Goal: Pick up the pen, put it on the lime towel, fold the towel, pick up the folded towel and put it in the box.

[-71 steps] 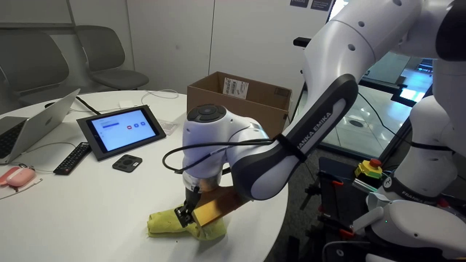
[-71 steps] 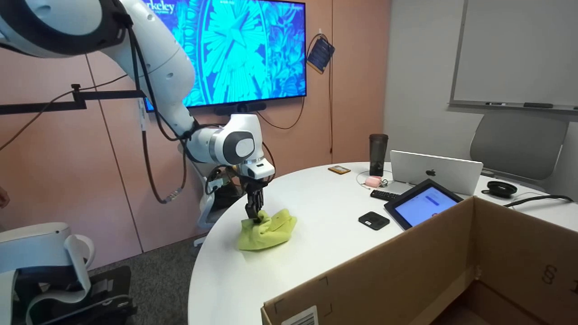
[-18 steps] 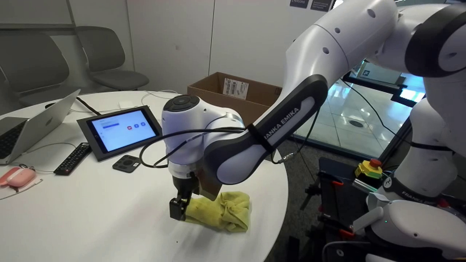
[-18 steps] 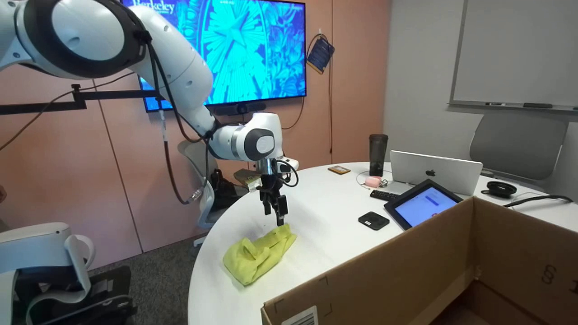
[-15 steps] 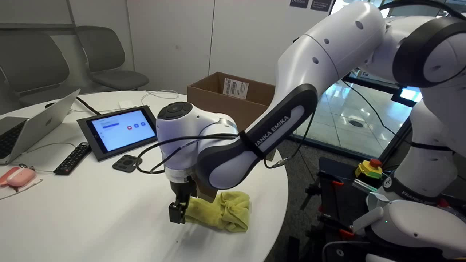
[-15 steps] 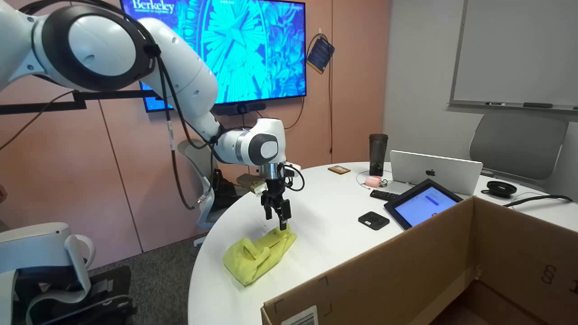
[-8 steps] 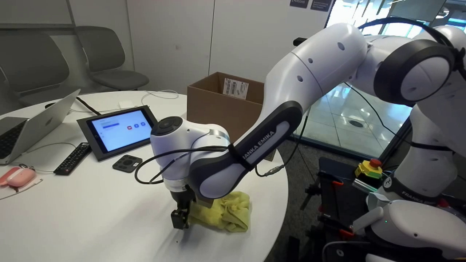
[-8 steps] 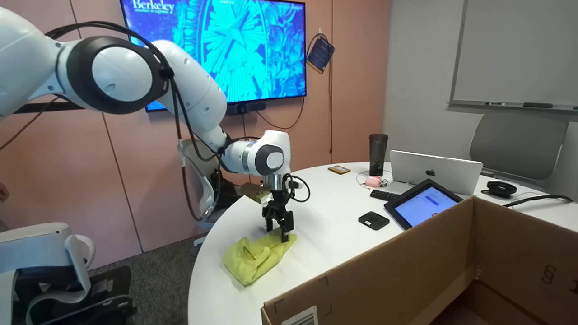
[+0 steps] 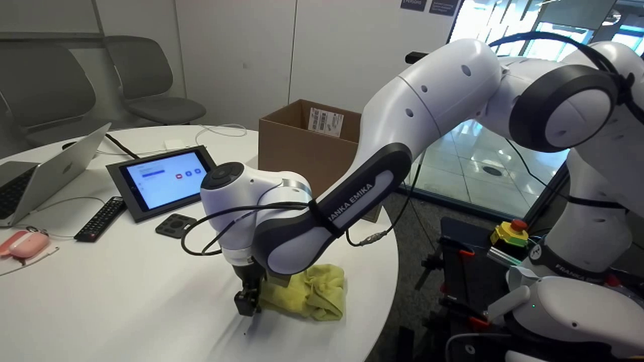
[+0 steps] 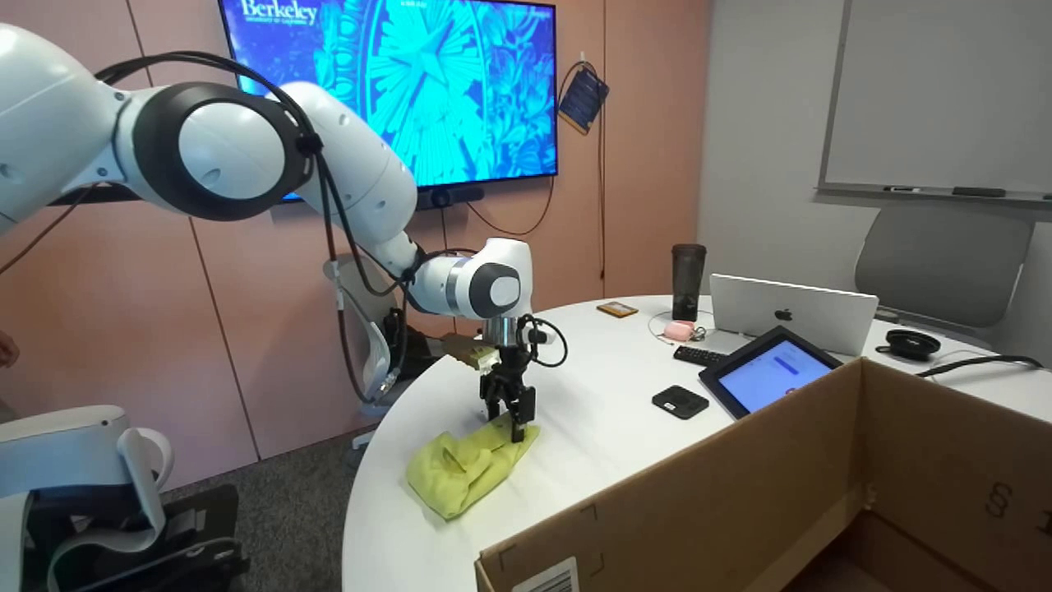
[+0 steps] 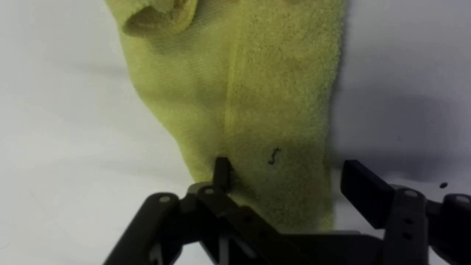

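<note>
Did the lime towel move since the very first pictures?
Yes. In an exterior view, the lime towel has moved down the picture, closer to the box, which has stayed put.

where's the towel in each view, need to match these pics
In an exterior view: the towel, lower middle, jaws at its left end.
In an exterior view: the towel, low, left of centre, jaws at its upper right end.
In the wrist view: the towel, centre, from the top edge down, jaws at its lower end.
Shared landmark: the black jaws.
</note>
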`<state>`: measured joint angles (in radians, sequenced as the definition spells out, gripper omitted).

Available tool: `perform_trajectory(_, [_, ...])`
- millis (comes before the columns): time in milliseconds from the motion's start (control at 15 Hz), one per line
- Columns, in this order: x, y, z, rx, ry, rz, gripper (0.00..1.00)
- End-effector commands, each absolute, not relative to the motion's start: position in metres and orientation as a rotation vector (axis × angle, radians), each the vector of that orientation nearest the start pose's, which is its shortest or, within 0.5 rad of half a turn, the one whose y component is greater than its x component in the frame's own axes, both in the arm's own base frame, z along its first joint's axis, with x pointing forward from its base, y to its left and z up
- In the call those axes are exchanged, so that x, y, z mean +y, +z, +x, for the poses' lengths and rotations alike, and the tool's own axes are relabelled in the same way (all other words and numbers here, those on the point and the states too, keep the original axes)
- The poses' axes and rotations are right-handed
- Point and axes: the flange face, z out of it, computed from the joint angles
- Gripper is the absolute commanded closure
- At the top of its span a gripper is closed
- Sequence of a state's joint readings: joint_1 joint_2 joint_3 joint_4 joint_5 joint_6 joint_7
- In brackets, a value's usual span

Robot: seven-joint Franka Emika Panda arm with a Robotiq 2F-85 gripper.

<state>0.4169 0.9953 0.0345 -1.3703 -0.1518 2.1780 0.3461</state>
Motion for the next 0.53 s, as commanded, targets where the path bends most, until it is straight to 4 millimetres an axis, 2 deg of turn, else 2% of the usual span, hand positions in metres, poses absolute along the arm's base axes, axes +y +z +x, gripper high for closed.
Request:
perform_trajectory(0, [0.297, 0.098, 0.647, -0.298, 0.23, -3.275, 0.5])
perform_trajectory(400, [0.293, 0.106, 0.647, -0.261, 0.207, -3.289, 0.97])
perform_trajectory(467, [0.29, 0.108, 0.648, -0.249, 0.205, -3.293, 0.99])
